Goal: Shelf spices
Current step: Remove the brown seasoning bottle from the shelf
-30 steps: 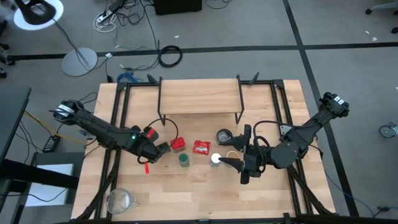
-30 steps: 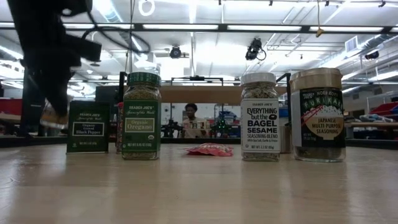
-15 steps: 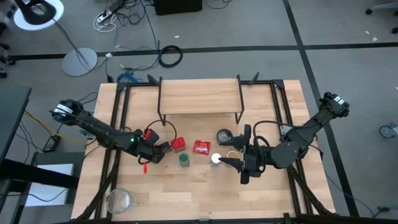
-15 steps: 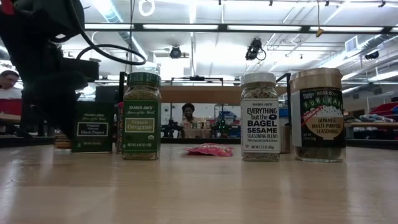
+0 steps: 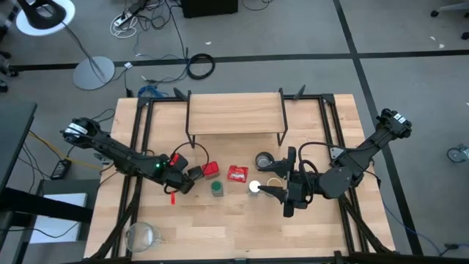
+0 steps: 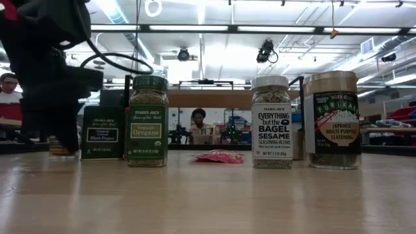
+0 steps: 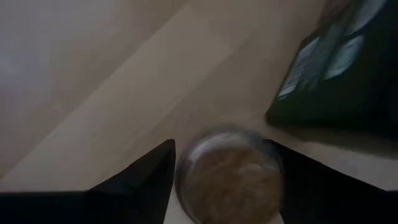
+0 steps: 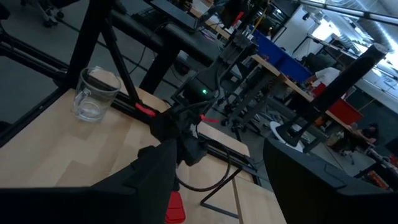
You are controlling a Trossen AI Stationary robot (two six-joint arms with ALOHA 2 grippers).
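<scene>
The shelf [image 5: 234, 114] stands at the table's far middle. In front of it are the dark square tin [image 5: 196, 172], the red tin [image 5: 209, 169], the green jar [image 5: 217, 188], the white-capped jar [image 5: 254, 186] and the tan-lidded jar [image 5: 275, 183]. All stand upright on their bases. My left gripper [image 5: 186, 179] is low at the table beside the dark tin [image 7: 342, 68], open around a small round jar [image 7: 230, 177] with brownish contents. My right gripper [image 5: 282, 196] is open and empty high above the table, just right of the white-capped jar. My left gripper is opening, with the small jar's round sides [image 7: 186, 180] between its two fingers, one finger on each side. In the low view the jar's lower part [image 6: 58, 148] is level with the table; whether it rests there I cannot tell. The gripper hides the rest of the jar.
A flat red packet [image 5: 237, 173] and a round metal cup [image 5: 264, 160] lie between the spices. A glass mug [image 5: 141, 235] stands at the near left corner. Black frame rails run along both table sides. People show in the room behind.
My left gripper has come down to table height with the small jar and has moved a little toward the table's right, toward the dark tin. The dark tin has slid a little to the right, closer to the red tin and green jar.
</scene>
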